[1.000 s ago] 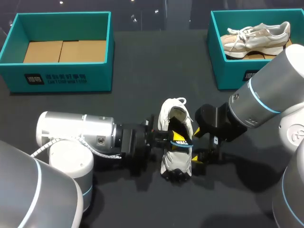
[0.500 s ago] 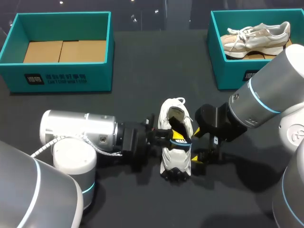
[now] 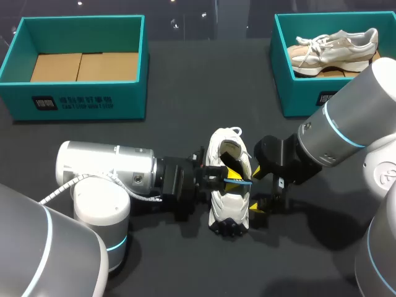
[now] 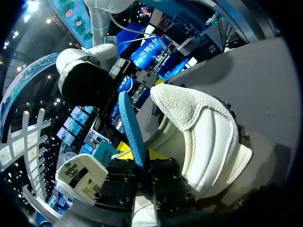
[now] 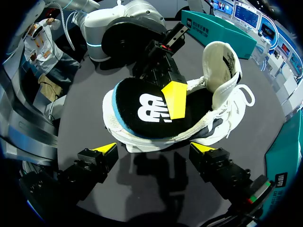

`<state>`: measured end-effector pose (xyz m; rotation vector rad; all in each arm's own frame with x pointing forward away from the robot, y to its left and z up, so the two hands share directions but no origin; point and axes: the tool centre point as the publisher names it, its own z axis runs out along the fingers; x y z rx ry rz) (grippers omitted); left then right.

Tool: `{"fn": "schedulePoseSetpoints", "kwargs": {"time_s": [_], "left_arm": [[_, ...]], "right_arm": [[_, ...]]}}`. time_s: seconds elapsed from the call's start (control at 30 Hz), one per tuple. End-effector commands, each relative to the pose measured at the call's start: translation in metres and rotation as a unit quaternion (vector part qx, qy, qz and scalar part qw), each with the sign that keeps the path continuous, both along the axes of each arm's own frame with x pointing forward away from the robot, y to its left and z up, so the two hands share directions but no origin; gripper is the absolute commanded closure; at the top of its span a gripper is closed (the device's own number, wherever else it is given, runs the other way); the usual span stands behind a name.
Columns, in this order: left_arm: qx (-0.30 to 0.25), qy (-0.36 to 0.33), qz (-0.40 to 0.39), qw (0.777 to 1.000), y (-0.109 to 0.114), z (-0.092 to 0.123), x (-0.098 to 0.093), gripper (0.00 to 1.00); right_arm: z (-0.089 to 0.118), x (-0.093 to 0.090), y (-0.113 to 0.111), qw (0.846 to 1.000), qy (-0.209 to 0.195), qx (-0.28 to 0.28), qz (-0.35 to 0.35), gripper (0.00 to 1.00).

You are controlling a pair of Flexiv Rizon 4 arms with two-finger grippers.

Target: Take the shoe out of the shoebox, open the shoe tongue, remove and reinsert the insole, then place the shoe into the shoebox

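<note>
The white mesh sneaker [image 3: 228, 207] is lying out on the black table [image 3: 185, 124], between the 2 grippers and well apart from both boxes, so the 1st step is looking done. Its tongue [image 5: 222, 66] is standing pulled back from the opening, which suggests the 2nd step is finished too. The left gripper [image 3: 232, 180] is pinching the black foam insole with a blue edge [image 5: 142, 113], its fingers closed narrowly on the insole's rim from 2 sides. The insole is sitting partly out of the sneaker, raised over the heel end. Whether it is coming out or going back in is not something these views are settling. The right gripper [image 5: 155, 148] is hanging wide open just beside the sneaker, gripping nothing. By this reading the task is sitting around its middle: the insole is waiting to be seated flat inside, and the sneaker is waiting to go into the empty teal cardboard shoebox [image 3: 133, 93]. A second teal shoebox [image 3: 281, 74] is holding a beige sneaker [image 3: 334, 48].
</note>
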<state>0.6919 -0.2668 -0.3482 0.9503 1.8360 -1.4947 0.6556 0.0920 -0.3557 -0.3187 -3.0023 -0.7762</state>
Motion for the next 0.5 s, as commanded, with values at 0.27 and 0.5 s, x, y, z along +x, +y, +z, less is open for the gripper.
{"fn": "schedulePoseSetpoints", "kwargs": {"time_s": [0.27,0.5], "left_arm": [[-0.011,0.006,-0.008,1.0,0.007,0.016,-0.011,0.67],[-0.017,0.023,-0.02,0.999,0.007,0.027,-0.021,0.73]], "right_arm": [[-0.001,-0.001,0.0,1.0,-0.001,-0.001,-0.001,0.0],[-0.001,-0.001,0.0,1.0,-0.001,-0.001,-0.001,0.0]]}}
